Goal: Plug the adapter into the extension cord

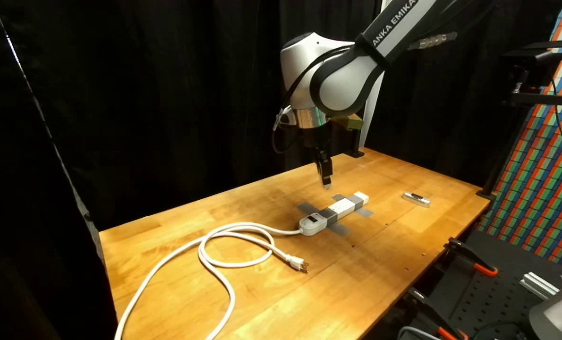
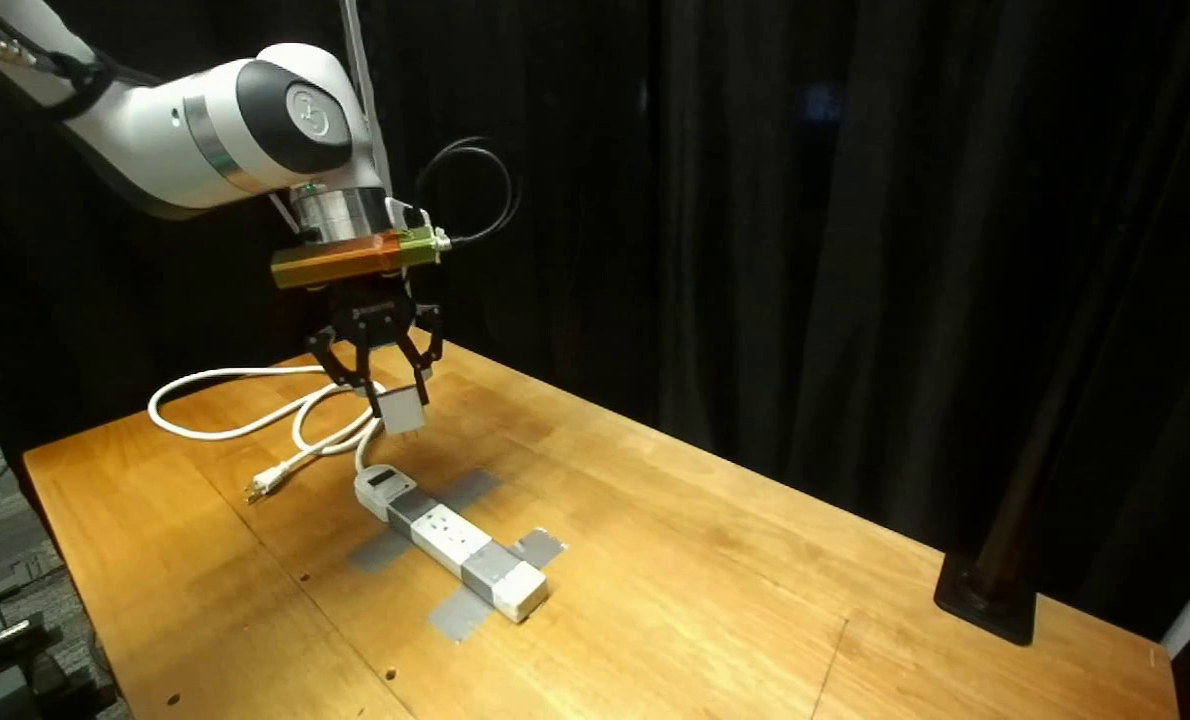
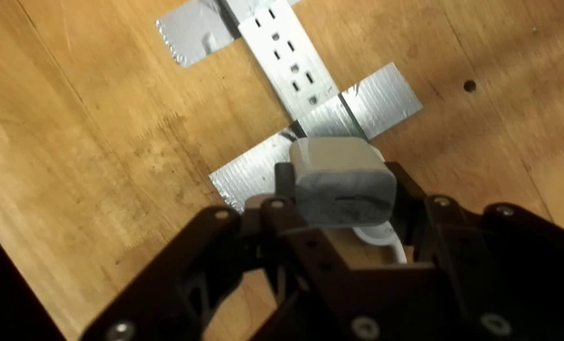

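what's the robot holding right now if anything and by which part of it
The white adapter, pinched between the jaws by two opposite sides.

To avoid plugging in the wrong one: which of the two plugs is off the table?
The adapter, the small white block held in the gripper; the cord plug lies on the table.

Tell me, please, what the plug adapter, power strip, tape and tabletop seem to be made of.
Plug adapter: probably molded plastic, smooth, judging by its rounded edges.
Power strip: likely hard white plastic, fairly matte, from its even color and crisp edges.
Duct tape: apparently cloth-backed, silvery, slightly glossy; fine ribbing and ragged ends show.
Tabletop: wood or wood-look laminate, grain visible; its slight sheen suggests varnish.
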